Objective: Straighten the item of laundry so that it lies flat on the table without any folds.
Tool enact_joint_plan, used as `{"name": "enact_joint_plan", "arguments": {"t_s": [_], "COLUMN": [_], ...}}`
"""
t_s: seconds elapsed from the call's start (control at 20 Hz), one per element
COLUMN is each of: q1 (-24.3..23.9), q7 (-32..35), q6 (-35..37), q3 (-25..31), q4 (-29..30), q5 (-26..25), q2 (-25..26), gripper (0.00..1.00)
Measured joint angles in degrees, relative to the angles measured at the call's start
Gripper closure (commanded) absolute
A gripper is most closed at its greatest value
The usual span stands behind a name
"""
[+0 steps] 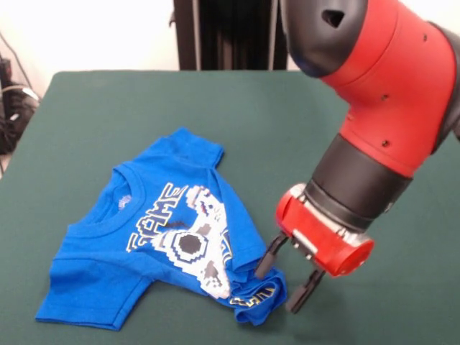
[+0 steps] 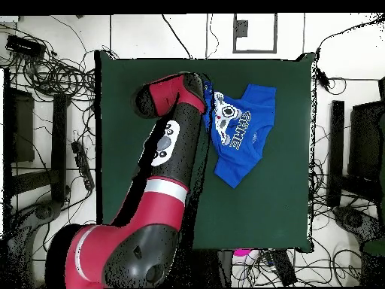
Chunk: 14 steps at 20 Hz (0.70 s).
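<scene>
Green felt fills your front view: the table (image 1: 345, 136) runs from a pale wall and a dark pedestal column at the top to the bottom edge, and the blue T-shirt (image 1: 158, 237) lies rumpled on its left-centre part, collar toward the left, one sleeve pointing to the far side and another spread at the lower left. You can read part of the yellow-white lettering and the pixel controller print across the chest, broken by a diagonal crease. At the shirt's right end the hem is folded over itself into a small bunch, with lettering showing on the turned-up cloth. The red and black arm comes down from the upper right, and its gripper (image 1: 287, 280) sits right at that bunch: the two black fingers are spread apart, one finger (image 1: 267, 260) touching the folded fabric, the other just off to the right of it over bare felt, and you can see nothing clamped between them. From overhead, with the base at the bottom, you see the arm reaching up the table's middle, its wrist covering the shirt's left edge and hiding the gripper. The shirt (image 2: 242, 139) lies in the upper right part of the table (image 2: 256, 218), well inside its edges, with cables strewn on the floor around.
</scene>
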Motion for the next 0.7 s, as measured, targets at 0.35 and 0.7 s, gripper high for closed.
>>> {"name": "enact_joint_plan", "arguments": {"t_s": [0.35, 0.7], "q1": [-1.04, -1.27], "q7": [0.0, 0.0], "q6": [2.97, 3.82], "q3": [-1.05, -1.04], "q4": [-1.37, -0.89], "q5": [0.02, 0.08], "q2": [2.21, 2.13], "gripper": [0.0, 0.0]}}
